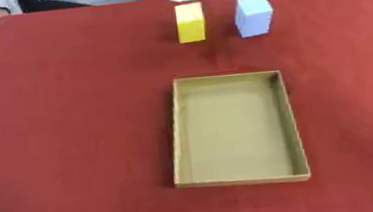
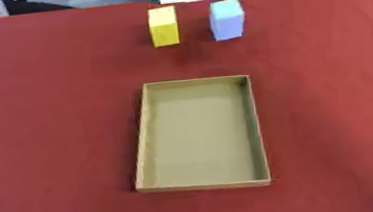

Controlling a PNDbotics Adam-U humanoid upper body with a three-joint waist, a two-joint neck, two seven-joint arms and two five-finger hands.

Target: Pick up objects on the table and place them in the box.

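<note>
Neither hand was in view, so finger state could not be told; the yellow block (image 1: 190, 22) and blue block (image 1: 253, 16) stood upright, side by side beyond the empty box (image 1: 175, 134).

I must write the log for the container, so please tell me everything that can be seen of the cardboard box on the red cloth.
The box is a shallow, open tray of tan cardboard, as it looks, rectangular, with low upright walls and no lid. Its long side runs away from the robot. It lies flat on the red cloth, near the middle of the table, and nothing is inside it. The yellow block and the light blue block stand beyond its far end, apart from it. No hand touches it.
</note>
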